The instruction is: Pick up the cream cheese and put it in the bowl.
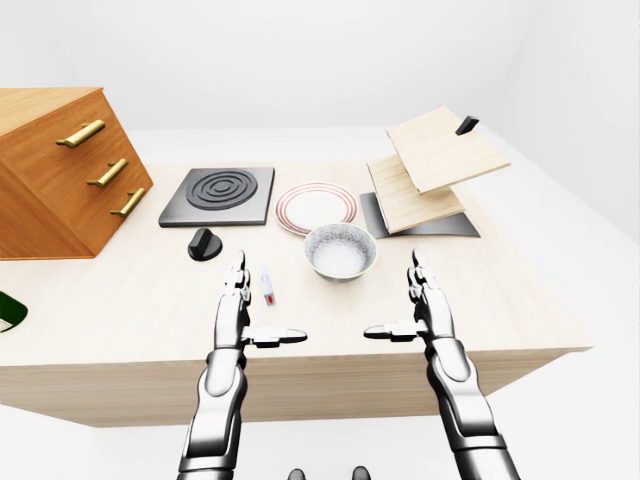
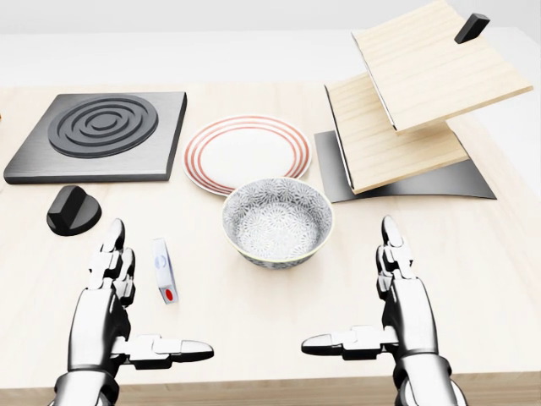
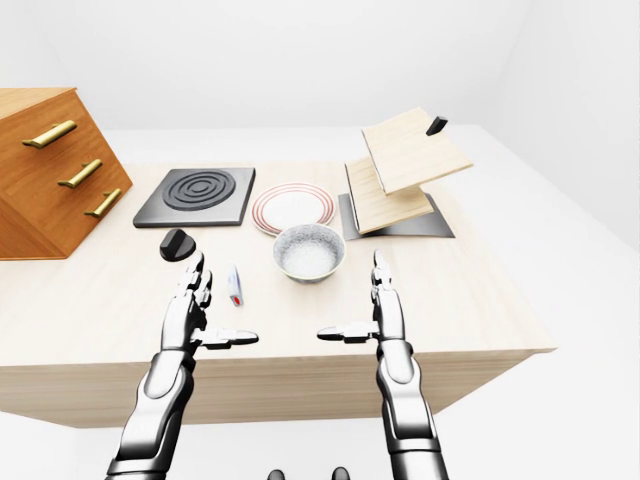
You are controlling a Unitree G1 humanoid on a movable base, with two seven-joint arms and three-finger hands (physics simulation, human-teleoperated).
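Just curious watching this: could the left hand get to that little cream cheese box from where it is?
Probably yes. The cream cheese lies just right of the open left hand in the head view, with nothing between them.

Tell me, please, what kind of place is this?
Probably a simulated kitchen counter: a black hob plate with its knob, a striped plate and a patterned bowl on a wooden worktop.
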